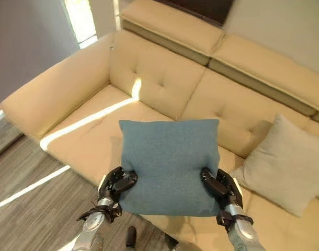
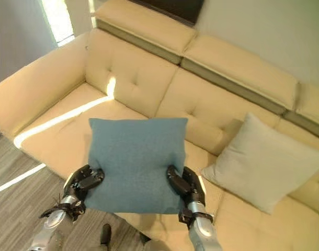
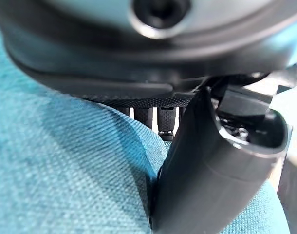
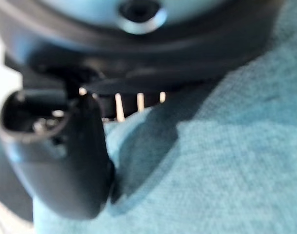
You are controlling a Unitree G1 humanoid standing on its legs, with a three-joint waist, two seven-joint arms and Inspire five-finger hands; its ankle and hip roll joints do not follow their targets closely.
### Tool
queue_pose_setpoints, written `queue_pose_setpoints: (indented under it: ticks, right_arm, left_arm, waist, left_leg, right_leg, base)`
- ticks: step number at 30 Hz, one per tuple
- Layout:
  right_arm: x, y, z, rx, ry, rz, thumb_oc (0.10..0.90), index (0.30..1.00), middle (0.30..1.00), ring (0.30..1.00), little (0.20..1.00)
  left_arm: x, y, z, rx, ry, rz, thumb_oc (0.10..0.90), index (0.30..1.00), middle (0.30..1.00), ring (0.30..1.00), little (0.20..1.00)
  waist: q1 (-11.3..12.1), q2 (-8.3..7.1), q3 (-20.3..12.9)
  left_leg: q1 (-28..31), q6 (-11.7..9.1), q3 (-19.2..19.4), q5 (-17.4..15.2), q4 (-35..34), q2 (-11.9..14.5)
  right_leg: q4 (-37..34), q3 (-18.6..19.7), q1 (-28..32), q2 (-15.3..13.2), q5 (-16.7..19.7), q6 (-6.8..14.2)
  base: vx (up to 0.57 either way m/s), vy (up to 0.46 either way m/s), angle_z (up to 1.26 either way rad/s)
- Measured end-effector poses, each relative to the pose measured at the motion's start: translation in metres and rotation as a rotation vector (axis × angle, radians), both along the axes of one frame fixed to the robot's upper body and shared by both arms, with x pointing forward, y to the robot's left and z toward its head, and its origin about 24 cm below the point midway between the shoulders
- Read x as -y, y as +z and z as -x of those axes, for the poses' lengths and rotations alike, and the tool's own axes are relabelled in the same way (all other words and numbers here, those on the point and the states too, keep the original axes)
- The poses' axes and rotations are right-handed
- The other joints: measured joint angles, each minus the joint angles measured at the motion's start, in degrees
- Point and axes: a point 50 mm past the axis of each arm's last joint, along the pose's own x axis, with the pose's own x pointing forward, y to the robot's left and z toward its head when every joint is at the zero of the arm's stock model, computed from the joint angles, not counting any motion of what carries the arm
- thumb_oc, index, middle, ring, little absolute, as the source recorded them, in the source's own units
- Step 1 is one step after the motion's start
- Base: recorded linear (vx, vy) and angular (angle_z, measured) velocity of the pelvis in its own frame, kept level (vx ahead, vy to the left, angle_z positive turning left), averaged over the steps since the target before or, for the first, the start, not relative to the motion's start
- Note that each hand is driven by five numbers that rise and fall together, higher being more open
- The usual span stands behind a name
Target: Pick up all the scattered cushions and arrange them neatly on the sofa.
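The left robot hand [image 1: 117,183] and right robot hand [image 1: 218,184] each clamp the blue cushion [image 1: 170,164] above the sofa [image 1: 86,130]; a beige cushion [image 1: 287,164] leans at three o'clock.

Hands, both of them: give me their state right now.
Left hand: shut on the blue cushion, at its lower left edge.
Right hand: shut on the same cushion, at its lower right edge.

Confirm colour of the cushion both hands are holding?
Plain teal blue cushion, no pattern; clearest in the left eye view.
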Motion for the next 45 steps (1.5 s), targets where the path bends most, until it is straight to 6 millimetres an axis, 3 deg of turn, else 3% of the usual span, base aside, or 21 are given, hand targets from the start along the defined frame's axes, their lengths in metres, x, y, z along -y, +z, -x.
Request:
queue_pose_setpoints:
  ticks: [4, 5, 6, 7, 9, 10, 11, 14, 15, 16, 19, 25, 27, 30, 32, 34, 36, 39, 42, 44, 45]
  right_arm:
    - [0.004, 0.004, -0.003, 0.015, 0.006, 0.014, 0.400, 0.300, 0.300, 0.300, 0.300]
    - [0.018, 0.003, 0.003, 0.000, -0.032, 0.044, 0.400, 0.300, 0.300, 0.300, 0.300]
    - [0.022, 0.002, 0.004, -0.010, -0.042, 0.056, 0.400, 0.300, 0.300, 0.300, 0.300]
    - [0.021, 0.004, 0.002, -0.001, -0.036, 0.057, 0.400, 0.300, 0.300, 0.300, 0.300]
    - [0.021, 0.016, -0.009, 0.054, 0.002, 0.078, 0.400, 0.300, 0.300, 0.300, 0.300]
    - [0.023, 0.020, -0.011, 0.067, 0.015, 0.093, 0.400, 0.300, 0.300, 0.300, 0.300]
    - [0.023, 0.021, -0.012, 0.069, 0.020, 0.099, 0.400, 0.300, 0.300, 0.300, 0.300]
    - [0.019, 0.017, -0.009, 0.056, 0.013, 0.078, 0.400, 0.300, 0.300, 0.300, 0.300]
    - [0.017, 0.019, -0.010, 0.065, 0.022, 0.076, 0.400, 0.300, 0.300, 0.300, 0.300]
    - [0.015, 0.023, -0.011, 0.088, 0.018, 0.066, 0.400, 0.300, 0.300, 0.300, 0.300]
    - [0.021, 0.023, -0.011, 0.088, -0.016, 0.067, 0.400, 0.300, 0.300, 0.300, 0.300]
    - [0.015, 0.026, -0.016, 0.109, -0.003, 0.061, 0.400, 0.300, 0.300, 0.300, 0.300]
    - [0.010, 0.026, -0.017, 0.108, 0.013, 0.054, 0.400, 0.300, 0.300, 0.300, 0.300]
    - [0.010, 0.021, -0.012, 0.088, 0.019, 0.052, 0.400, 0.300, 0.300, 0.300, 0.300]
    - [0.011, 0.020, -0.010, 0.081, 0.020, 0.054, 0.400, 0.300, 0.300, 0.300, 0.300]
    - [0.013, 0.020, -0.009, 0.082, 0.013, 0.056, 0.400, 0.300, 0.300, 0.300, 0.300]
    - [0.020, 0.016, -0.002, 0.059, -0.013, 0.058, 0.400, 0.300, 0.300, 0.300, 0.300]
    - [0.024, 0.010, 0.007, 0.027, -0.028, 0.059, 0.400, 0.300, 0.300, 0.300, 0.300]
    - [0.034, 0.001, 0.023, -0.022, -0.068, 0.060, 0.400, 0.300, 0.300, 0.300, 0.300]
    - [0.037, -0.004, 0.030, -0.052, -0.074, 0.067, 0.400, 0.300, 0.300, 0.300, 0.300]
    - [0.036, -0.005, 0.031, -0.055, -0.071, 0.063, 0.400, 0.300, 0.300, 0.300, 0.300]
  left_arm:
    - [0.004, -0.006, 0.008, -0.024, 0.010, 0.024, 0.400, 0.300, 0.300, 0.300, 0.300]
    - [0.020, -0.005, 0.004, -0.012, -0.015, 0.068, 0.400, 0.300, 0.300, 0.300, 0.300]
    - [0.023, -0.003, 0.004, -0.004, -0.021, 0.076, 0.400, 0.300, 0.300, 0.300, 0.300]
    - [0.021, -0.001, 0.004, 0.003, -0.022, 0.071, 0.400, 0.300, 0.300, 0.300, 0.300]
    - [0.015, -0.002, 0.010, -0.002, -0.017, 0.055, 0.400, 0.300, 0.300, 0.300, 0.300]
    - [0.014, -0.005, 0.015, -0.021, -0.015, 0.056, 0.400, 0.300, 0.300, 0.300, 0.300]
    - [0.015, -0.007, 0.018, -0.032, -0.016, 0.057, 0.400, 0.300, 0.300, 0.300, 0.300]
    - [0.016, -0.004, 0.012, -0.016, -0.024, 0.056, 0.400, 0.300, 0.300, 0.300, 0.300]
    - [0.012, -0.003, 0.012, -0.014, -0.024, 0.045, 0.400, 0.300, 0.300, 0.300, 0.300]
    - [0.006, 0.000, 0.008, -0.001, -0.037, 0.013, 0.400, 0.300, 0.300, 0.300, 0.300]
    - [0.014, 0.006, 0.000, 0.027, -0.068, 0.030, 0.400, 0.300, 0.300, 0.300, 0.300]
    - [0.007, 0.009, -0.004, 0.041, -0.063, 0.005, 0.400, 0.300, 0.300, 0.300, 0.300]
    - [0.003, 0.010, -0.005, 0.042, -0.052, -0.008, 0.400, 0.300, 0.300, 0.300, 0.300]
    - [0.001, 0.011, -0.006, 0.047, -0.048, -0.021, 0.400, 0.300, 0.300, 0.300, 0.300]
    - [0.002, 0.011, -0.006, 0.046, -0.055, -0.028, 0.400, 0.300, 0.300, 0.300, 0.300]
    - [0.004, 0.010, -0.006, 0.041, -0.059, -0.023, 0.400, 0.300, 0.300, 0.300, 0.300]
    - [0.012, 0.007, -0.004, 0.030, -0.071, -0.004, 0.400, 0.300, 0.300, 0.300, 0.300]
    - [0.014, 0.000, 0.006, -0.004, -0.090, -0.005, 0.400, 0.300, 0.300, 0.300, 0.300]
    - [0.023, -0.008, 0.017, -0.042, -0.117, 0.012, 0.400, 0.300, 0.300, 0.300, 0.300]
    - [0.023, -0.006, 0.021, -0.039, -0.126, 0.010, 0.400, 0.300, 0.300, 0.300, 0.300]
    - [0.021, -0.003, 0.019, -0.024, -0.140, 0.004, 0.400, 0.300, 0.300, 0.300, 0.300]
  waist:
    - [1.60, 2.05, 0.46]
    - [-1.02, 4.29, 0.93]
    - [-1.48, 3.60, 1.05]
    - [-1.06, 1.78, 1.34]
    - [0.01, 1.38, 1.16]
    - [-0.22, 2.72, 0.80]
    - [-0.68, 3.17, 0.55]
    - [-1.16, 1.16, 2.34]
    - [-1.24, 0.25, 1.72]
    - [-2.26, -1.89, 1.07]
    - [-2.86, -0.40, 1.57]
    - [-1.98, 1.01, 2.93]
    - [-2.54, 1.12, 3.37]
    - [-4.47, 1.67, 4.14]
    - [-4.69, 0.69, 4.42]
    - [-5.02, 0.08, 4.38]
    - [-7.63, -0.23, 4.28]
    - [-7.69, -2.10, 2.44]
    - [-10.01, 1.74, -0.04]
    - [-10.14, 2.58, -0.42]
    - [-10.31, 1.08, -0.50]
  left_leg:
    - [-0.81, -0.63, -0.88, 2.17, -0.17, -0.54]
    - [-2.14, 0.60, 4.09, 0.31, -0.60, -1.04]
    - [-2.14, 0.49, 14.28, -3.69, -0.25, 0.83]
    - [-2.46, 1.03, 23.55, -4.03, 1.23, 1.63]
    - [-1.04, 0.91, 26.79, -3.38, 3.73, 2.77]
    - [1.62, 1.13, 26.77, -0.55, 3.45, 3.69]
    - [3.20, 0.30, 26.51, -1.10, 0.68, 3.81]
    - [4.47, 4.21, 26.58, 1.61, -0.11, 4.55]
    - [4.01, 4.29, 26.43, 1.52, -0.12, 4.38]
    - [3.06, 3.11, 26.38, 0.67, 0.05, 1.55]
    - [4.04, 2.51, 24.85, -0.59, -0.21, 1.90]
    - [6.60, 4.98, 24.42, -3.75, 0.64, 1.37]
    - [7.00, 6.88, 23.25, -4.31, 0.19, -0.17]
    - [6.89, 7.05, 18.87, -3.93, -0.13, -0.58]
    - [6.99, 7.23, 17.16, -4.06, -0.14, -1.58]
    - [6.85, 7.81, 16.06, -4.48, 0.17, -2.51]
    - [7.52, 8.18, 11.16, -4.98, 0.37, -4.19]
    - [10.63, 8.36, 9.44, -6.89, -0.18, -6.33]
    - [10.53, 5.05, 5.16, -11.86, 3.31, -3.88]
    - [9.75, 1.47, 6.87, -13.99, 9.26, -2.41]
    - [4.06, -3.78, 8.35, -16.77, 23.56, -2.42]
  right_leg:
    - [-0.73, -5.32, 2.58, 0.32, -0.71, -0.51]
    - [-0.54, -13.19, 5.15, -0.13, -1.71, -1.40]
    - [-1.00, -15.52, 6.10, -1.04, -1.65, -1.61]
    - [-1.02, -14.99, 5.36, -3.25, -1.81, -2.02]
    - [-1.23, -13.72, 3.92, -4.11, -2.03, -1.66]
    - [-1.59, -13.75, 4.06, -3.19, -1.90, -1.39]
    - [-1.61, -14.22, 4.45, -2.87, -2.04, -0.94]
    - [11.31, -15.42, -1.16, -3.14, -5.55, 2.17]
    - [4.99, -14.08, 0.34, -2.55, -5.11, 2.02]
    - [-4.23, -13.77, 4.08, -3.95, 0.67, 0.17]
    - [-2.34, -15.34, 4.29, -3.51, 1.38, 1.11]
    - [22.39, -13.68, -5.44, -5.33, -1.65, 3.81]
    - [29.18, -10.65, -8.53, -5.06, -5.72, 3.49]
    - [25.85, -4.25, -9.25, 4.20, -8.23, 2.89]
    - [20.59, -4.36, -13.49, 8.41, -6.82, 1.27]
    - [16.41, -4.16, -16.94, 9.13, -4.11, 0.97]
    - [12.11, -0.52, -19.10, 8.56, -0.68, 2.47]
    - [11.05, 1.30, -18.32, 6.03, 4.73, 0.76]
    - [9.78, -4.75, -15.68, 6.13, 7.21, -2.07]
    - [7.80, -7.38, -12.09, 7.04, 6.48, -3.96]
    - [5.00, -6.98, -8.94, 7.18, 7.83, -6.25]
  base:
    - [0.01, -0.013, 1.03]
    - [-0.07, 0.034, 2.54]
    - [-0.04, 0.051, 2.49]
    - [0.03, 0.033, 1.03]
    - [0.08, 0.045, 0.06]
    - [0.06, 0.043, -0.03]
    - [0.03, 0.050, 0.33]
    - [0.06, 0.131, 0.22]
    - [0.14, 0.355, 0.16]
    - [0.09, 0.241, 0.32]
    - [0.07, 0.307, 0.36]
    - [0.10, 0.260, -0.05]
    - [0.26, 0.185, 0.07]
    - [0.20, 0.069, 0.48]
    - [0.34, 0.088, 0.52]
    - [0.28, 0.085, 0.54]
    - [0.19, 0.046, 1.19]
    - [0.25, 0.017, 0.68]
    - [0.23, 0.008, 0.81]
    - [0.11, 0.013, 0.80]
    - [0.10, -0.013, 0.18]
